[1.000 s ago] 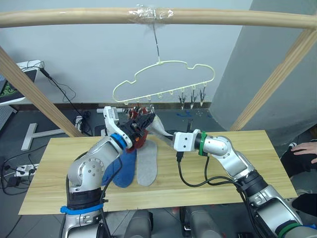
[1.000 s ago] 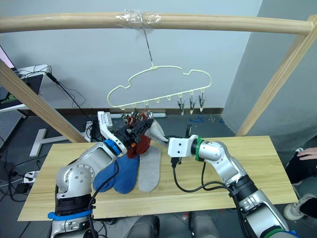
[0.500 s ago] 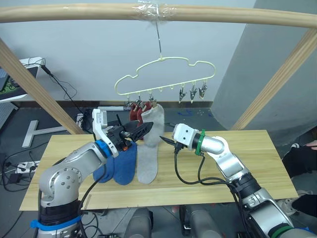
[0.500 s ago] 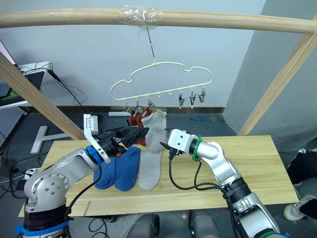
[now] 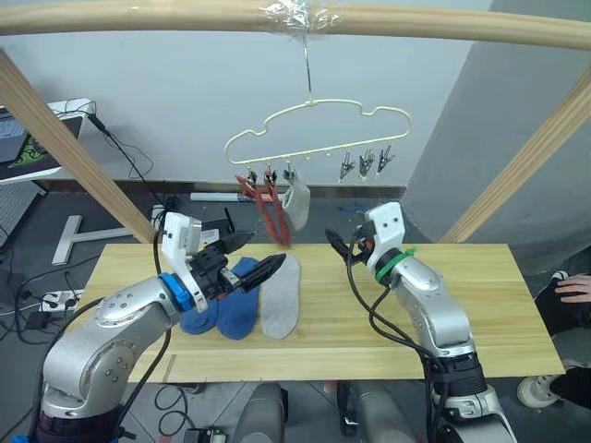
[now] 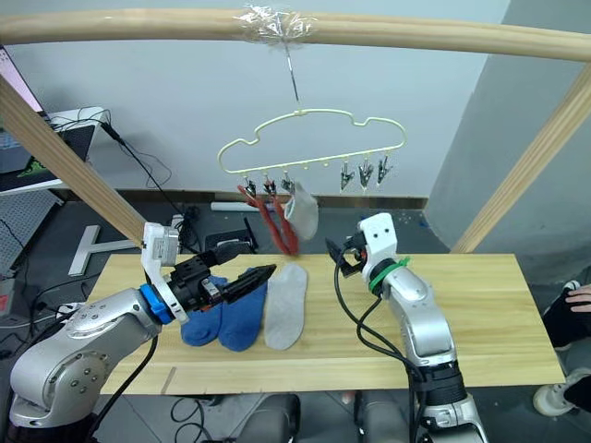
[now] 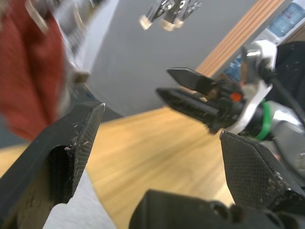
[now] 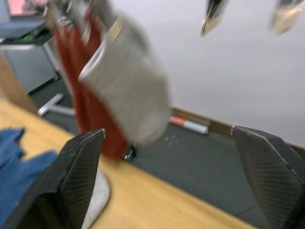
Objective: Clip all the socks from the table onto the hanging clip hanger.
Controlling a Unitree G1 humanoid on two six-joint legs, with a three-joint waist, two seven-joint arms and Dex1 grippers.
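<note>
Since a second ago both arms have drawn back from the clip hanger (image 5: 319, 138): the grey sock (image 5: 296, 202) they were working at now hangs by its own clip beside the two rust-red socks (image 5: 266, 207), and the right gripper (image 5: 340, 245), which was beside the grey sock, has moved toward the far edge of the table (image 5: 480, 305). The left gripper (image 5: 261, 267) hovers above the socks left on the wood, its fingers parted and empty; the right one also has its fingers apart and holds nothing. Three socks remain lying side by side: two blue socks (image 5: 224, 305), overlapping each other, and a second grey sock (image 5: 281, 305) just beside them. Three clips (image 5: 366, 163) at the hanger's right end hang free. These socks look light, limp and soft, so I judge they will fold and droop wherever they are pinched; the cuff edge is probably the best place to grip, leaving a margin of fabric for a clip to bite.
</note>
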